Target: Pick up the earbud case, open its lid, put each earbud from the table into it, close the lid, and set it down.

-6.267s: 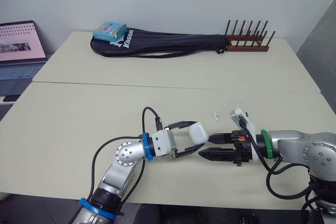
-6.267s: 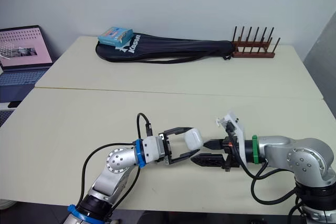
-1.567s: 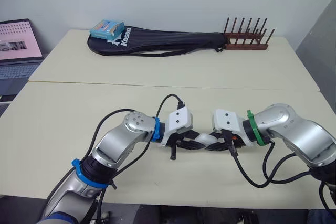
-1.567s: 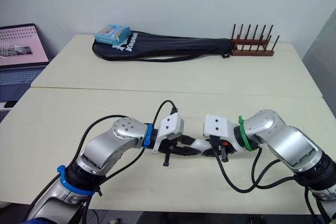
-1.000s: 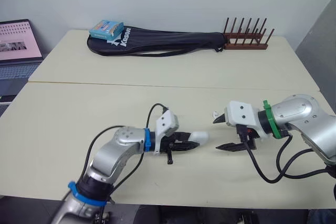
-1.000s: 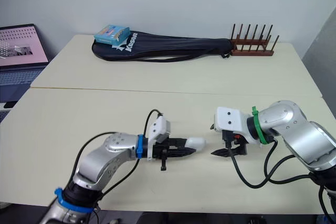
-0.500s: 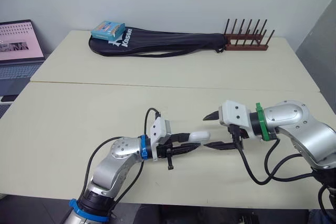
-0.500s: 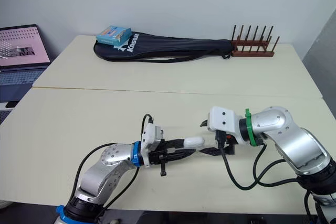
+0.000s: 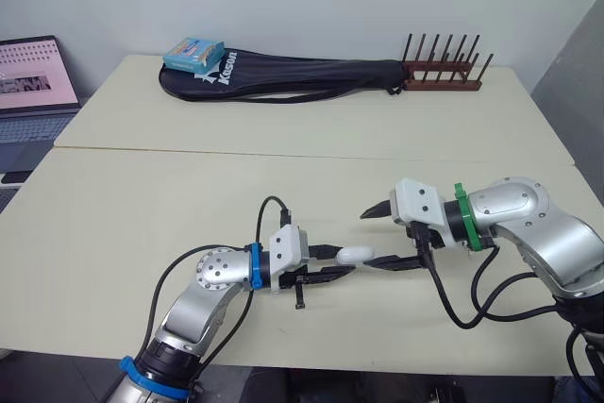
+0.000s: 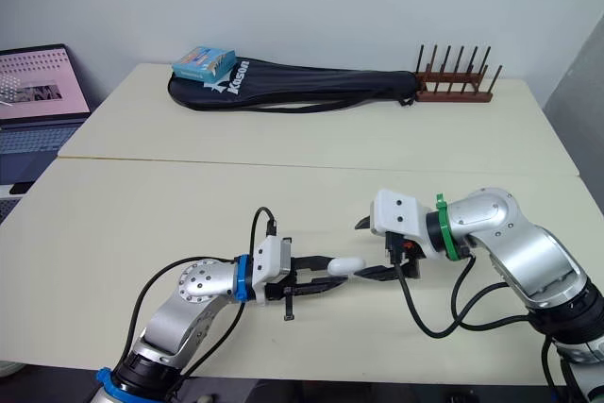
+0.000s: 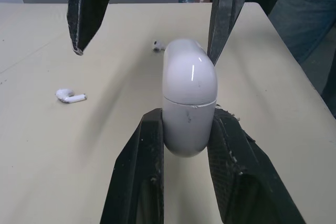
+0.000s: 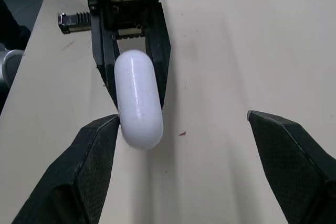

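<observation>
Near the table's (image 9: 142, 205) front edge, between the two grippers, the earbud case (image 9: 356, 255) is held low over the surface. It is pinched at its base by the left gripper (image 9: 338, 261), whose fingers are pressed against its two sides. Its long axis runs on along those fingers, so the closed lid end juts free toward the right gripper (image 9: 370, 239).

That gripper is empty and its fingers are spread wide. One fingertip (image 12: 100, 150) is set against the lid's side and the other (image 12: 289, 145) stands well off it, so the lid is judged to sit off-centre in the gap. Two earbuds (image 11: 71, 96) (image 11: 156, 45) are left lying on the table beyond the case.

A second earlier the grippers were parted by bare table. That gap has since been closed by the right arm, while the left gripper has closed further.
</observation>
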